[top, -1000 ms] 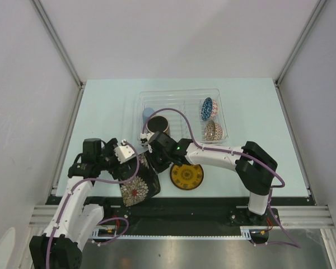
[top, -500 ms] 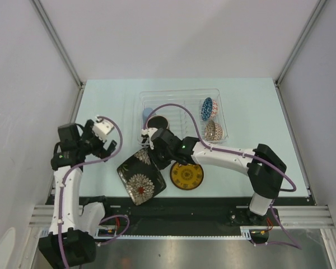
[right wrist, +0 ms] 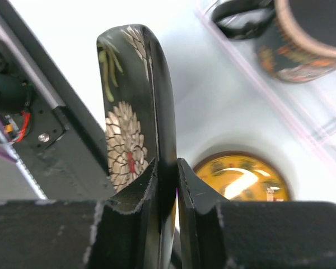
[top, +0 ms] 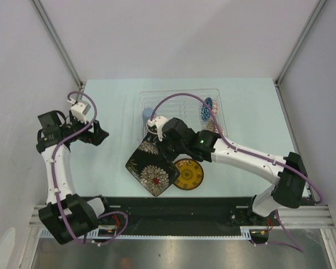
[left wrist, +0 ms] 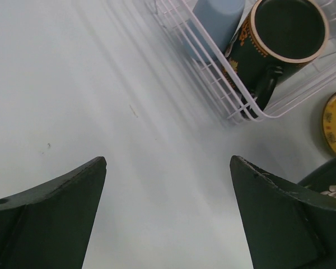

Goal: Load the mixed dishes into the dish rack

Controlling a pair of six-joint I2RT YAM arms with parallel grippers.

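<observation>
The tabletop point(top: 106, 106) is smooth, so a dropped dish would skid rather than stop. The rack point(top: 179, 93), at the middle of the far edge, is light with low walls. A plate corner catching its near wall could shove it or knock the mug point(left wrist: 280, 39) inside.

The plate point(top: 152, 168) hangs tilted over the near half of the tabletop, between the rack and the near edge. The right pincer point(right wrist: 167, 174) is clenched on one rim only. With slick glaze and a long overhang, the plate may swivel or slip when swung. I cannot tell whether its low corner touches down. The saucer point(top: 189, 175), flat just beside it toward the right edge, could get clipped.

- **Tabletop:** matte, pale green.
- **Rack:** clear ribbed plastic with a white wire grid inside.
- **Plate:** thin, black and square with rounded corners and pale flower prints.
- **Saucer:** round, yellow, dark-patterned.
- **Mug:** dark, glossy, pale-rimmed, with a handle.
- **Cup point(left wrist: 215, 19):** plain pale blue, just beside the mug at the rack's left end.
- **Bowls point(top: 207, 107):** two patterned ones at the rack's right end.

The left pincer point(left wrist: 168, 162) is released wide near the left edge, grasping nothing.
</observation>
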